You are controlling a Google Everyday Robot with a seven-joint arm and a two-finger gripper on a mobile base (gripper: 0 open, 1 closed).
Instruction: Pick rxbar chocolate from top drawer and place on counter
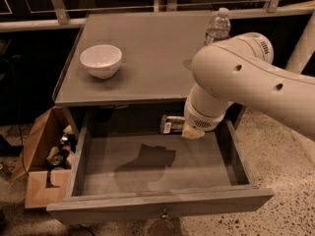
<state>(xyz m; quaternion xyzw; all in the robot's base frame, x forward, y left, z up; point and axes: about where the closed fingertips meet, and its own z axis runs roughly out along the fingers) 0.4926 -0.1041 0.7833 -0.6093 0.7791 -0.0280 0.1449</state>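
Jaws of the gripper (193, 132) sit at the back of the open top drawer (147, 173), hidden under the wrist; open or closed, I cannot tell. The rxbar chocolate (171, 124) shows just beside them. A white bowl (101, 60) and water bottle (216, 28) stand on the bench (147, 48).

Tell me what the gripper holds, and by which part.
The gripper, lifted above the floor at the back of the top drawer, seems to hold the rxbar chocolate by the end opposite its white label.
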